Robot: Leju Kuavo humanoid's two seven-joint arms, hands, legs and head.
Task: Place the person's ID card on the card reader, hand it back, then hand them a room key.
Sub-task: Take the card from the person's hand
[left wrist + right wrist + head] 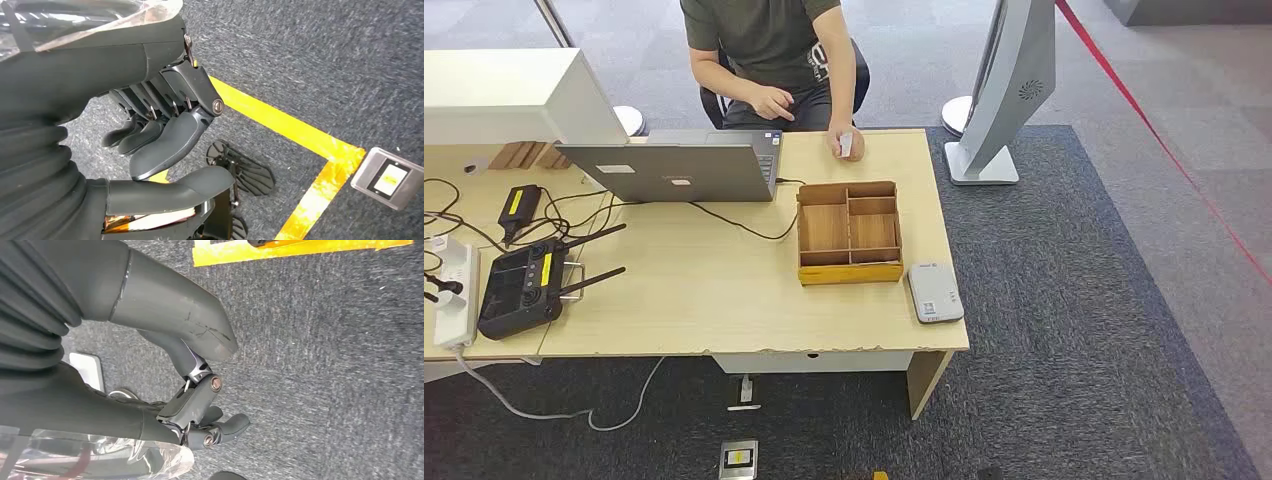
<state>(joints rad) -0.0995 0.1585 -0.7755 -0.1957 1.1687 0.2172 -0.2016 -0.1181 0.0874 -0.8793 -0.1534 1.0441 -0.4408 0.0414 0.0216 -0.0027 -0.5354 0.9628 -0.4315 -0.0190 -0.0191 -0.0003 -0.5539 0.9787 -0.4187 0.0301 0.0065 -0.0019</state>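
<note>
Left wrist view shows the left hand (pixel 165 145) hanging over grey carpet, its dark fingers (pixel 172 137) loosely curved and apart from the thick thumb, with nothing between them. The right wrist view shows the right hand (pixel 200 415) also hanging over carpet; its fingers (pixel 227 427) are bent partway in but hold nothing, and the index finger curls in against the thumb. Both hands look empty and slack.

Outward from there, in the head view, the table (pixel 724 310) stands in front of the robot. A person sits at its far side, and the person's hand (pixel 846 143) rests on the far edge of the table holding a small pale card (pixel 845 146), presumably the ID card. The white card reader (pixel 935 291) lies near the front right corner of the table, just beside the wooden tray (pixel 849 232), well apart from the card. I cannot make out a room key in the tray's compartments.

As I judge it, the task has not started: the card is with the person, the reader is bare, and taking the card, reading it, returning it and handing over the key all remain.
</note>
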